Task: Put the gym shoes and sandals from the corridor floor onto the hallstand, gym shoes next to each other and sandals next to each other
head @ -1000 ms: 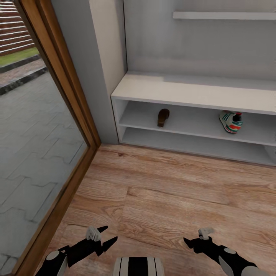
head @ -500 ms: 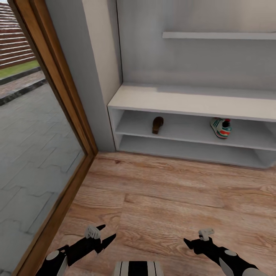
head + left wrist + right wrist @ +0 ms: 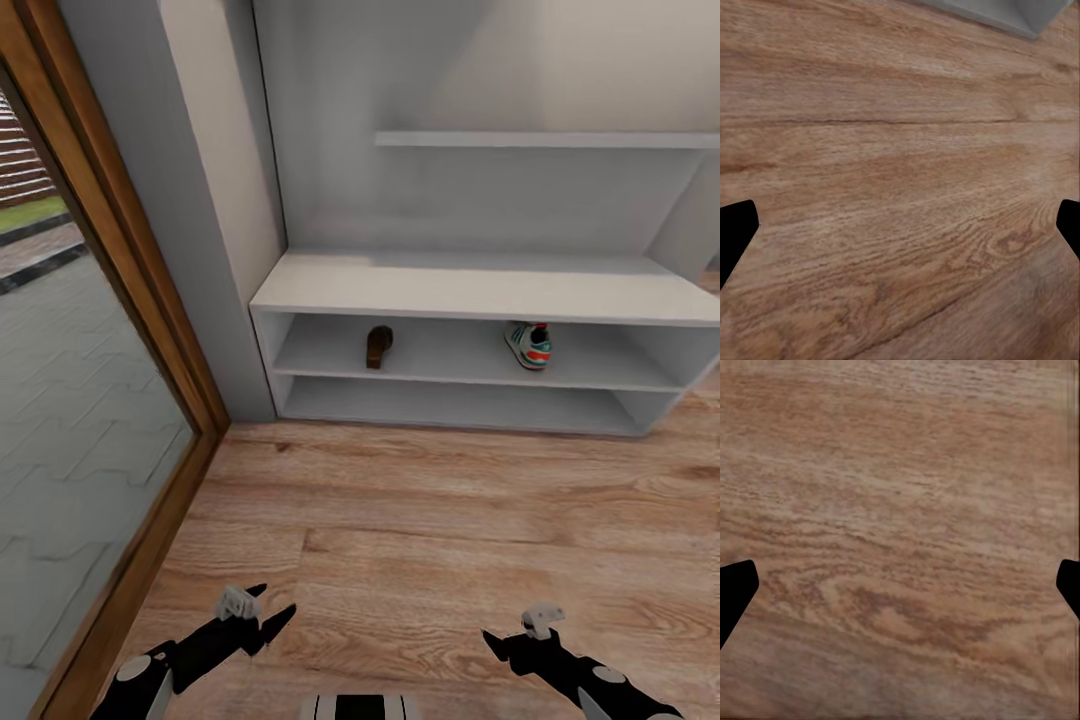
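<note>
The pale grey hallstand (image 3: 480,285) stands against the far wall. On its upper low shelf lie one brown sandal (image 3: 378,347), towards the left, and one white gym shoe (image 3: 529,344) with green stripes and a red-orange heel, towards the right. They are well apart. Low in the head view, my left gripper (image 3: 276,601) and right gripper (image 3: 497,641) hover over the wood-plank corridor floor (image 3: 450,520), far from the rack. Each wrist view has dark fingertips (image 3: 735,229) (image 3: 735,585) at opposite edges with bare floor between them, so both grippers are open and hold nothing.
A glass door with a brown wooden frame (image 3: 150,330) runs along the left side, with paving outside. A grey wall pillar (image 3: 200,200) stands between it and the rack. A wall shelf (image 3: 540,140) hangs above the bench top.
The whole view has shifted: the rack now looks smaller, farther and fully in frame, so the camera has backed away. Both grippers keep their places and stay open.
</note>
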